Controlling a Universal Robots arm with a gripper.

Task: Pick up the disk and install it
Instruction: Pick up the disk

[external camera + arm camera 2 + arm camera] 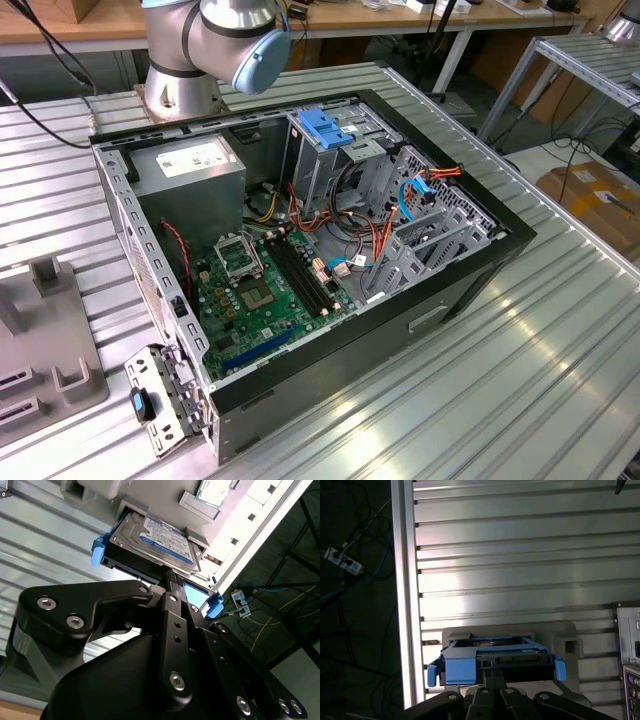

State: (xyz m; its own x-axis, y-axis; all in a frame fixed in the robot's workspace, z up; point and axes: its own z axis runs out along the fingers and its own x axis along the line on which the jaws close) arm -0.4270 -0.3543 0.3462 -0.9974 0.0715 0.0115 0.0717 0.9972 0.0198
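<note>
the fingers [177, 586] are drawn together with barely a slit between them. in both wrist views their ribbed tips meet the middle of the disk's near edge. whether they pinch any part of that edge i cannot tell. the gripper [173, 576] [493, 671] comes at the disk end-on, and its black linkage spreads out behind the tips.

the disk [160, 537] [520, 666] stands upright in a grey holder [150, 495] [567, 645]. its labelled face shows in the second wrist view. the blue carrier frame wraps its sides, and blue tabs stick out at both near corners. the far end of the disk is tucked inside the holder, while the near end stands proud of it.

the holder stands on the ribbed metal tabletop [520, 555] [520, 380], close to one long edge, just inside the edge rail [405, 605]. beyond that rail, cables and a power strip [342, 562] lie on the floor.

in the exterior view an open computer case [440, 300] lies on its side in the middle of the tabletop. its green motherboard [270, 290] faces up, and a blue latch [325, 125] sits atop the drive cage. the arm's base [185, 85] is mounted at the far edge of the tabletop, behind the case.
</note>
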